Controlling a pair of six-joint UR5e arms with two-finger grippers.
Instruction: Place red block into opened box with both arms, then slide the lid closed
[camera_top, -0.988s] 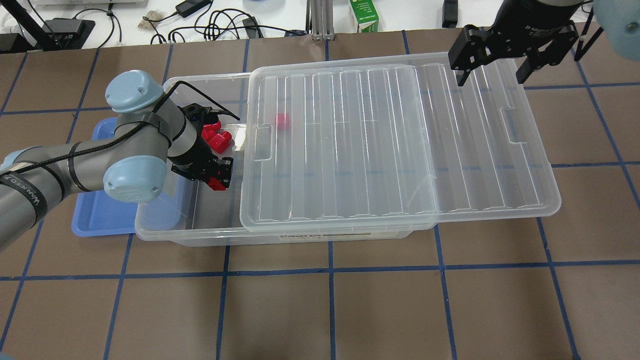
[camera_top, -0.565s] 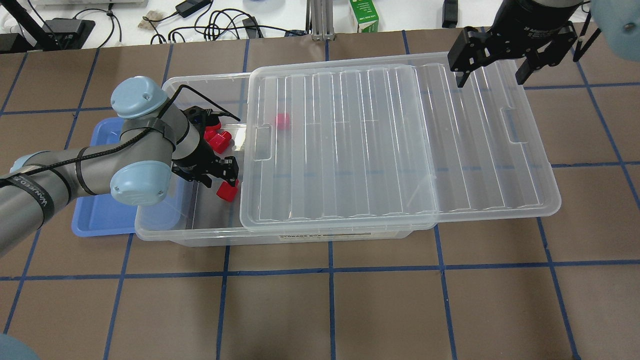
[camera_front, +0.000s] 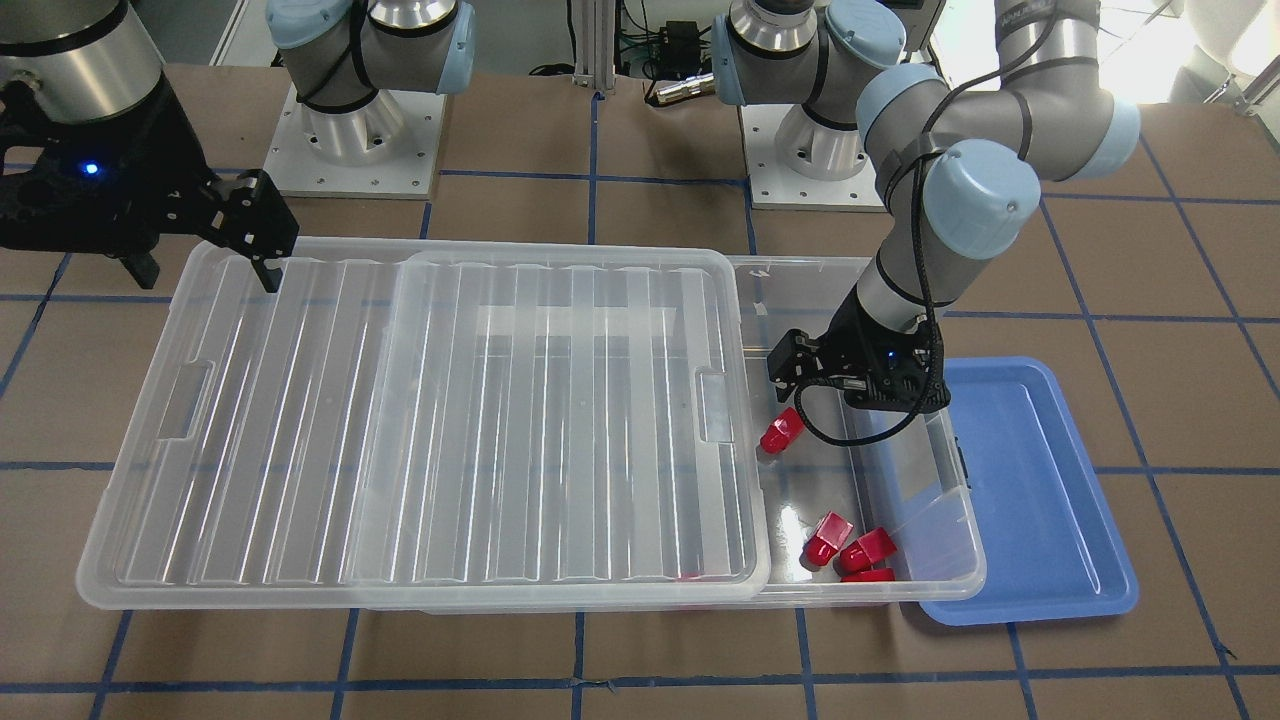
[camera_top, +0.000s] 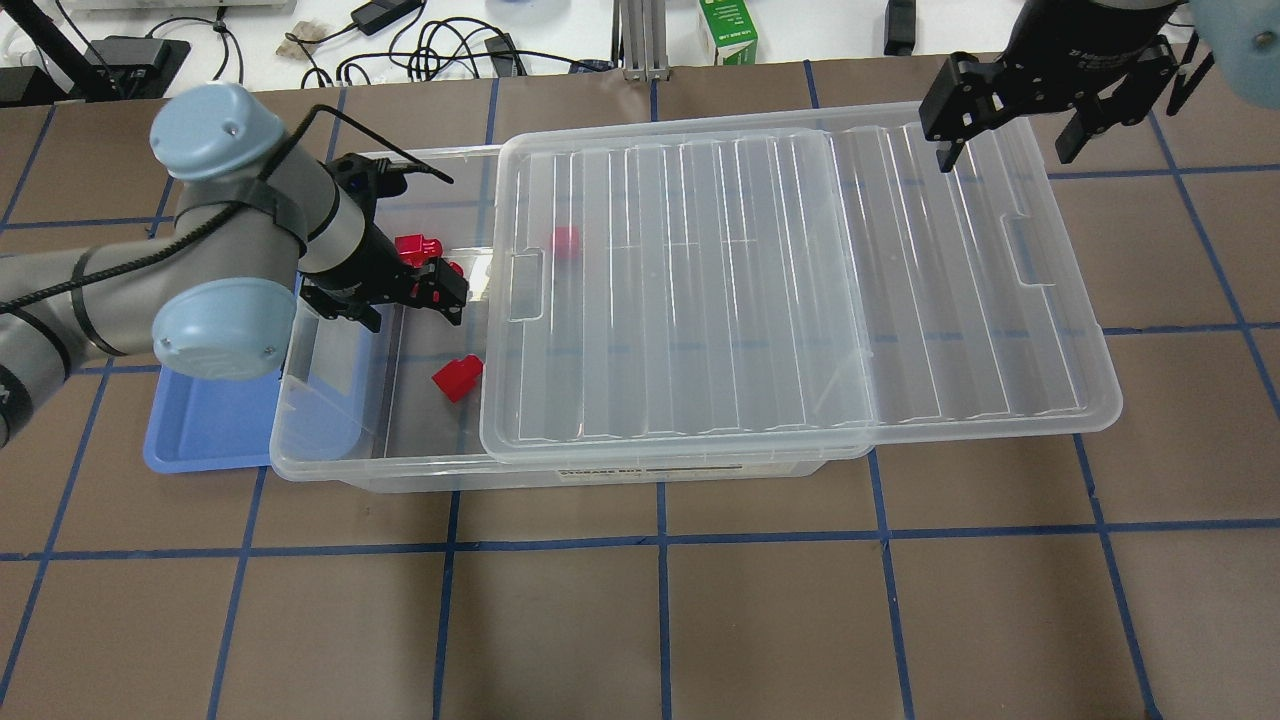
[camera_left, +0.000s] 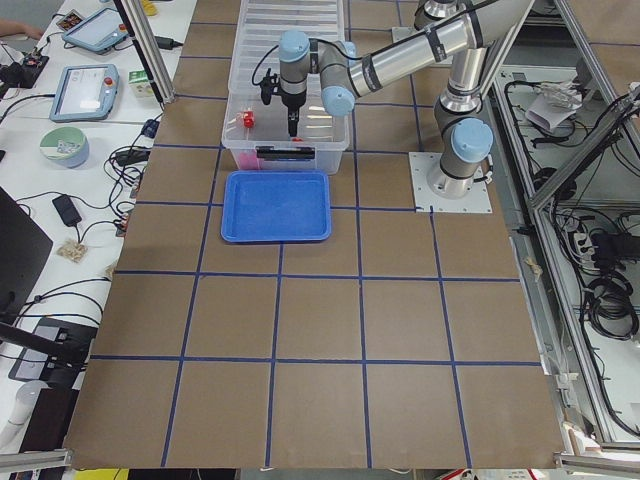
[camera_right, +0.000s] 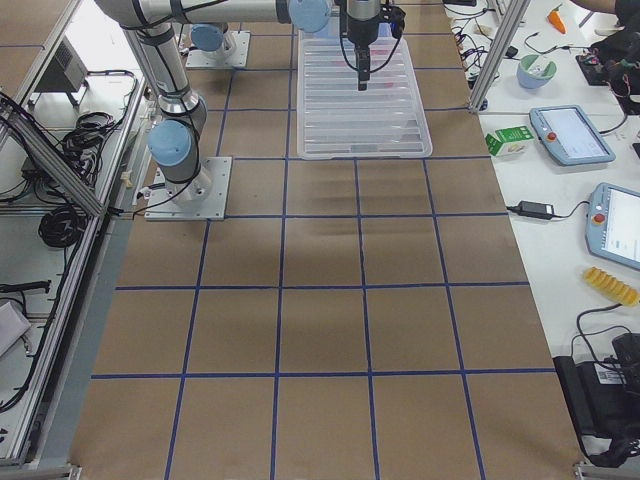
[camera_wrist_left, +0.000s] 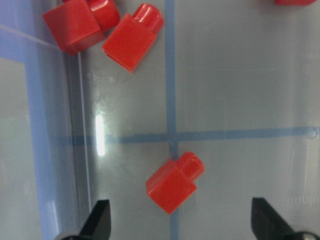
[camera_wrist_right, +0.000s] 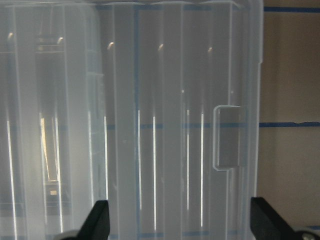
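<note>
A red block (camera_top: 457, 377) (camera_front: 781, 431) (camera_wrist_left: 175, 182) lies loose on the floor of the clear box (camera_top: 320, 410) (camera_front: 962, 560), in its uncovered end. My left gripper (camera_top: 400, 300) (camera_front: 855, 385) (camera_wrist_left: 182, 225) hovers above it, open and empty. Several more red blocks (camera_top: 418, 247) (camera_front: 850, 548) (camera_wrist_left: 132, 37) sit in the box's far corner, and one (camera_top: 565, 242) shows through the lid. The clear lid (camera_top: 800, 290) (camera_front: 400, 420) (camera_wrist_right: 150, 125) rests on the box, slid toward my right and overhanging. My right gripper (camera_top: 1005, 160) (camera_front: 200, 270) (camera_wrist_right: 181, 222) is open above the lid's overhanging end.
A blue tray (camera_top: 200, 430) (camera_front: 1030, 480) (camera_left: 277, 205) lies against the box's short side under my left arm. Cables and a green carton (camera_top: 727, 35) sit on the white bench beyond the table. The brown table (camera_top: 660, 600) has a blue tape grid.
My left gripper has opened and let go of the red block, which now rests on the box floor. That gripper has drawn back from the block. The right gripper shifted slightly right.
</note>
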